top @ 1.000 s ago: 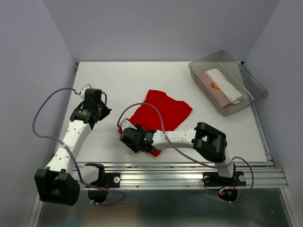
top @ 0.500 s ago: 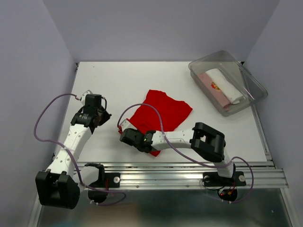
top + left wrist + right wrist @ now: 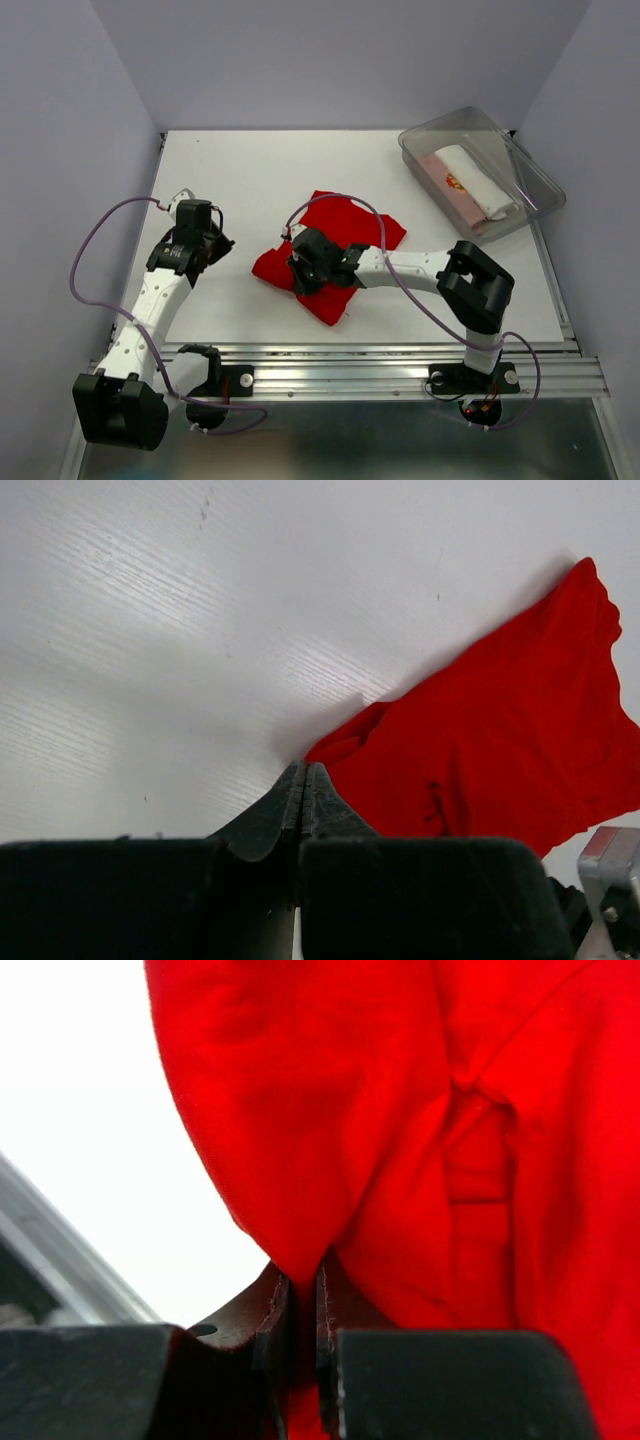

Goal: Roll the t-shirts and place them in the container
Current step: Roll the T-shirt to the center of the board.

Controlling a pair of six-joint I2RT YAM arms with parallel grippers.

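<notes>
Soft, even overhead light keeps the white worktop bright, shadows faint. In the left wrist view streaky glare crosses it and a grey shadow edges the bright red cloth t-shirt. In the right wrist view the dark fingers blur and the worktop washes out.

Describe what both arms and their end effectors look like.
The left arm and right arm match: slim white links between chunky black joint housings, on black bases. A pale purple cable loops loosely along each. The left end effector and right end effector each have two dark fingers tapering to thin flat tips from a blocky black body. No markings are readable.
</notes>
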